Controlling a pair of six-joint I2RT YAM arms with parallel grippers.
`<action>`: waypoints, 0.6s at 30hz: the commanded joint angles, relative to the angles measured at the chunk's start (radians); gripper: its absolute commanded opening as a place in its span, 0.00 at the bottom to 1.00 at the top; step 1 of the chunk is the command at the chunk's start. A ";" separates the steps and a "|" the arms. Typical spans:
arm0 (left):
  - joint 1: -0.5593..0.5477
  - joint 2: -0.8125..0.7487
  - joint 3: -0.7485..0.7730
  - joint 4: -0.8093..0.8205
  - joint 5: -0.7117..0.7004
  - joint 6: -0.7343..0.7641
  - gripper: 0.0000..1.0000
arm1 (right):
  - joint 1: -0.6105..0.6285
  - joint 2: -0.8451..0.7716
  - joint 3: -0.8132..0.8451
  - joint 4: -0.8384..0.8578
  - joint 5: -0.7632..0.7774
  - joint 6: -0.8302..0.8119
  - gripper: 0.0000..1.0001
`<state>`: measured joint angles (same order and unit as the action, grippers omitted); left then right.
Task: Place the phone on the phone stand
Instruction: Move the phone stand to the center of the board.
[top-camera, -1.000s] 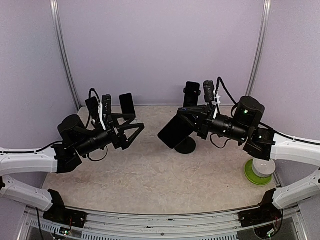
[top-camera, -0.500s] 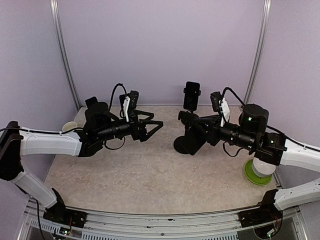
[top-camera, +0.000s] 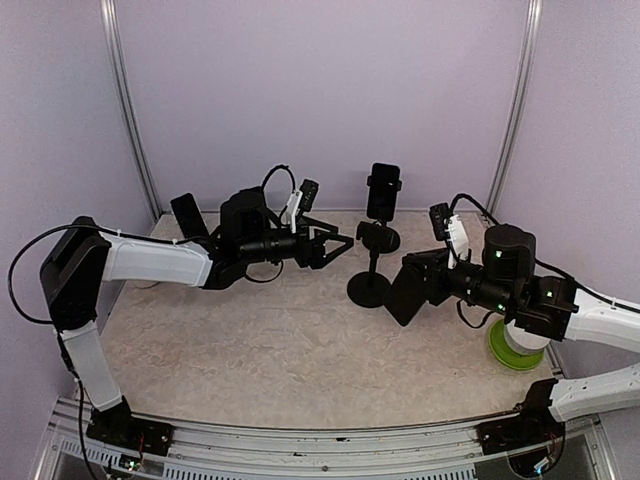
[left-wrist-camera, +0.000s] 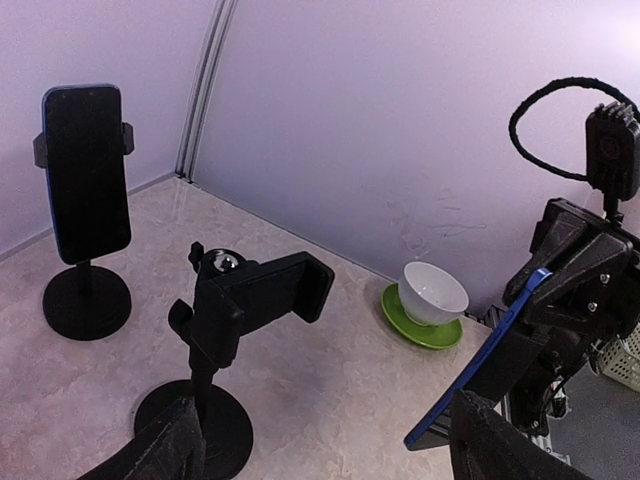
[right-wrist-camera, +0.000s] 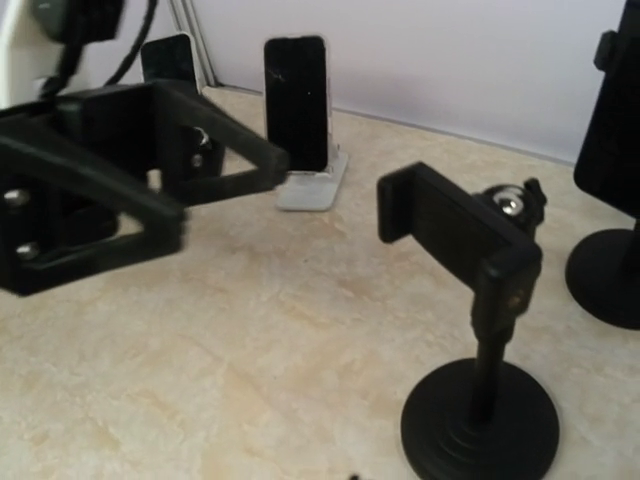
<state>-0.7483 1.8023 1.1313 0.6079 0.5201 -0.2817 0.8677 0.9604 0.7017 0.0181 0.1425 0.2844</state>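
As I looked over the desk (top-camera: 250, 340) from its left side, I first saw a spare phone (top-camera: 183, 213) leaning near the back wall, no part of my job. The left arm (top-camera: 150, 262) was stretched toward the middle. The left tool (top-camera: 335, 250) hung with its jaws wide apart and nothing between them, a little left of the phone stand (top-camera: 370, 262) and not touching it. I judged that it waited there to steady the stand, because a thin post on a round base could tip under a push.

The cradle (left-wrist-camera: 265, 292) of the stand was empty and set at a slant, and the right wrist view showed part of its flat face, which suited an entry from that side. Behind it a second stand (left-wrist-camera: 87, 300) already carried an upright handset (left-wrist-camera: 87, 170), so it was no target.

To the right, the right tool (top-camera: 428, 282) was clamped on the phone (top-camera: 408, 292). The phone was in the air, tilted, near the stand's base but apart from it. It seemed gripped at one end, so that the free end could slide into the cradle. It was not yet placed; I thought it needed to rise and line up.

At the far right a white bowl (top-camera: 523, 335) sat on a green plate (top-camera: 505, 355), well away from the path.
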 joint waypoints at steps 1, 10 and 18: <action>0.014 0.070 0.075 -0.016 0.023 0.008 0.80 | -0.009 -0.034 -0.006 0.026 0.023 0.018 0.00; 0.024 0.191 0.181 -0.013 0.029 -0.024 0.70 | -0.011 -0.034 -0.014 0.030 0.027 0.018 0.00; 0.026 0.260 0.246 -0.019 0.012 -0.015 0.66 | -0.010 -0.023 -0.016 0.044 0.016 0.016 0.00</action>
<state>-0.7277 2.0289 1.3304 0.5907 0.5377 -0.2955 0.8673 0.9497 0.6884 0.0017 0.1574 0.2916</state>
